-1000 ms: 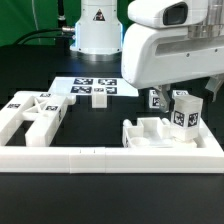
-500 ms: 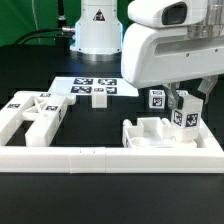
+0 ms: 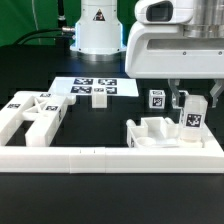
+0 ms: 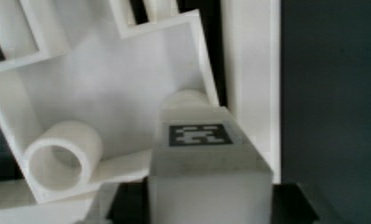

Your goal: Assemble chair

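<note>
My gripper [image 3: 193, 108] is shut on a white square post [image 3: 191, 116] with a tag on its face and holds it upright over the right end of a chunky white chair piece [image 3: 152, 132] that lies against the border rail. In the wrist view the post [image 4: 203, 150] fills the space between my dark fingers [image 4: 129, 206], above the white piece with its round socket [image 4: 61, 160]. Two small tagged cubes lie behind. Several more white chair pieces [image 3: 32, 114] lie at the exterior view's left.
The long white L-shaped border rail [image 3: 110, 157] runs along the front and up the right side. The marker board [image 3: 95, 89] lies flat at the back, before the robot's base [image 3: 97, 30]. The rail also shows in the wrist view [image 4: 249, 60].
My gripper has moved a little toward the exterior view's right and has closed on the post. The chair piece under the post has shifted a little right; the other pieces have not moved.
</note>
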{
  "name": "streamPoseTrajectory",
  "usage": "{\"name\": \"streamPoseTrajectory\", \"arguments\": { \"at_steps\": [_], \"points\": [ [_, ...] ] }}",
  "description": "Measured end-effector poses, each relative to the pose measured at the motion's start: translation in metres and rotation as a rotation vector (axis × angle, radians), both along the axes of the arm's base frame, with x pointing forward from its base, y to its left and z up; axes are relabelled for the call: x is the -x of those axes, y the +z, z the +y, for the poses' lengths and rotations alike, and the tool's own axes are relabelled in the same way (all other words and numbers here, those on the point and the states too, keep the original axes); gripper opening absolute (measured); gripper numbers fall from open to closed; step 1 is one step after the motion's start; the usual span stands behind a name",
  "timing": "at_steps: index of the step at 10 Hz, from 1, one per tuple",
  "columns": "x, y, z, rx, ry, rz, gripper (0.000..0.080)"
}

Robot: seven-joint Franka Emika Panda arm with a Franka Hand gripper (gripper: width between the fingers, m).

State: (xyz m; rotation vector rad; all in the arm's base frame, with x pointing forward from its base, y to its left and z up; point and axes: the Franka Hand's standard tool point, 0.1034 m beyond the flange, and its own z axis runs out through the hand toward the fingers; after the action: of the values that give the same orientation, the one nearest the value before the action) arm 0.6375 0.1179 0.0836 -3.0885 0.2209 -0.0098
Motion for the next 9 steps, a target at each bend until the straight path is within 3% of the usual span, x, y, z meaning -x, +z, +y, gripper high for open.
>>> {"name": "streamPoseTrajectory", "arguments": {
  "at_steps": [5, 9],
  "points": [
    [-0.0035, -0.0007, 0.0036, -0.050, -0.507, -0.016, 0.0284],
    [-0.0036, -0.0009, 0.0038, -0.065, -0.719, 0.002, 0.0284]
  ]
}}
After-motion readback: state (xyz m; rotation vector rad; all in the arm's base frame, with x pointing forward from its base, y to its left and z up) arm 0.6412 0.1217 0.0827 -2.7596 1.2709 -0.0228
